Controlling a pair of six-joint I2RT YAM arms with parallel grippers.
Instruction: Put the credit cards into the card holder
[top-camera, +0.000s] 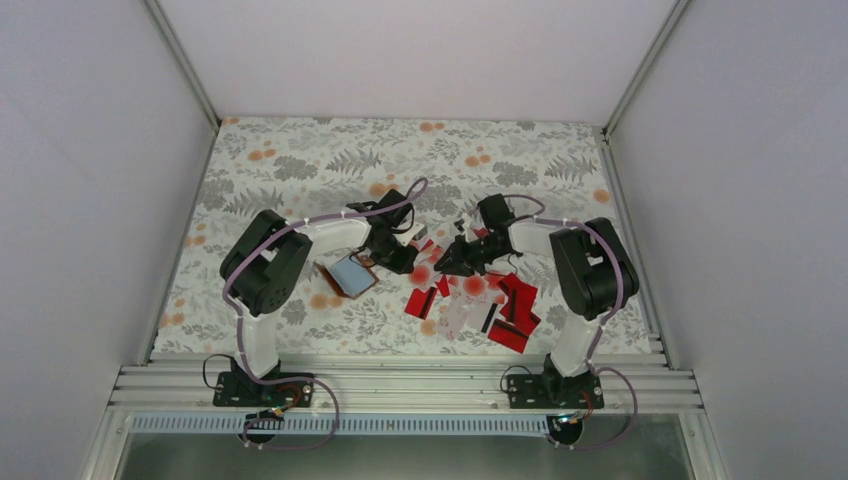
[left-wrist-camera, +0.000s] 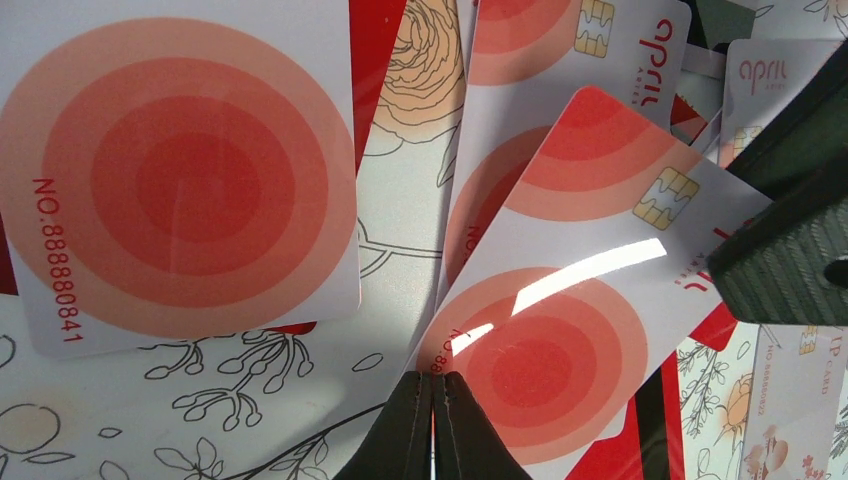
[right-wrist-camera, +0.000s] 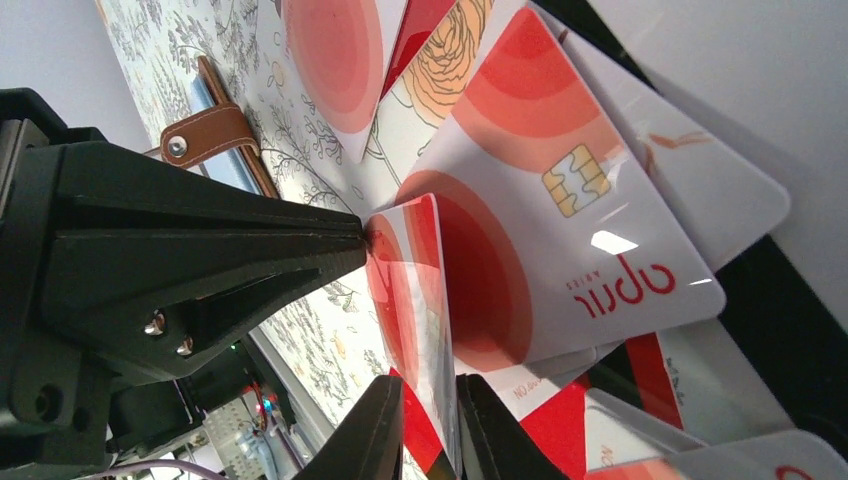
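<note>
L claw (left-wrist-camera: 433, 385) is pinched fully shut on one corner of a glossy white card (left-wrist-camera: 570, 300) w/ red rings and a gold chip. R claw (right-wrist-camera: 430, 382) straddles the opposite edge, jaws nearly closed; can't tell if they bite. In L wrist view the card's long axis runs 7 to 1 o'clock. Card holder (top-camera: 352, 275), brown leather-look, lies open w/ pale blue pockets up, at 9 o'clock from the card in top view, so L arm is nearer. Other cards (top-camera: 500, 305), thin stiff plastic, fan out at 4 o'clock on the floral cloth (top-camera: 300, 160).
</note>
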